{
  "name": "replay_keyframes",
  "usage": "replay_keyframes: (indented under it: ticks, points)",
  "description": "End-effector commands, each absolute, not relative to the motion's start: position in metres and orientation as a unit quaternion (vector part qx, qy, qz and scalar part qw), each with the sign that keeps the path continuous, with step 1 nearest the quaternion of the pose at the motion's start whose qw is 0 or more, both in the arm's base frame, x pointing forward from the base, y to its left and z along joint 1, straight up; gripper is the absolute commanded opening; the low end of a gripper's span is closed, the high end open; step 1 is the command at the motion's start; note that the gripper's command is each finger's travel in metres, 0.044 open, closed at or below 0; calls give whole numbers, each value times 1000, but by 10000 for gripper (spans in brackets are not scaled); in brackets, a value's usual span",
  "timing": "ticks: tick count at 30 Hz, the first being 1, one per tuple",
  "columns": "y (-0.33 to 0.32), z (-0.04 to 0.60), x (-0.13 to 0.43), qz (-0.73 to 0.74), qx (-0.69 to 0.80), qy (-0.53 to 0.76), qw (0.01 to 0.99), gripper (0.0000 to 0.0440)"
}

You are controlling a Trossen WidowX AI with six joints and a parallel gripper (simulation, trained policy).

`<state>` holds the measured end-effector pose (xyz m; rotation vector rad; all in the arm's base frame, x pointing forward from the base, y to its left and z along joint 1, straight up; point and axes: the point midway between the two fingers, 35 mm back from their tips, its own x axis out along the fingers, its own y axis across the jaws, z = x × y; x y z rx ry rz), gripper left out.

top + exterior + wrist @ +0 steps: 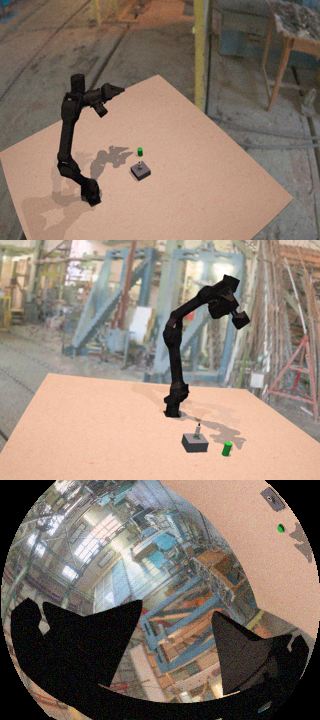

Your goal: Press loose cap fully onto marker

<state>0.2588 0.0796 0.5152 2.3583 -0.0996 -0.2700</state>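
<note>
The marker (140,165) (197,430) stands upright in the dark grey holder block (140,176) (194,446) (271,497), its dark tip up and bare. The green cap (140,152) (226,449) (281,528) stands upright on the table beside the block, not touching it. My gripper (179,610) is open and empty, with a wide gap between its two dark fingers. In the top view the gripper (124,89) is high above the table, far from cap and marker, and points sideways. In the exterior view its fingers are hard to make out.
The light wooden table (206,180) (77,426) bears the arm's base (90,197) (172,412), to one side of the holder block. The arm's shadow falls on the table close to the cap and the block. Workshop surroundings lie beyond the table's edges.
</note>
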Motion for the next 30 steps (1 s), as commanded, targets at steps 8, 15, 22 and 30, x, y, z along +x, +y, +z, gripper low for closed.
replay_keyframes:
  ticks: [8,15,22,30]
  points:
    - [105,486,274,-142,916,-3,376,330]
    - [120,468,282,-167,912,18,374,331]
    - [133,449,289,-194,907,37,371,332]
    - [147,427,297,-226,901,58,366,333]
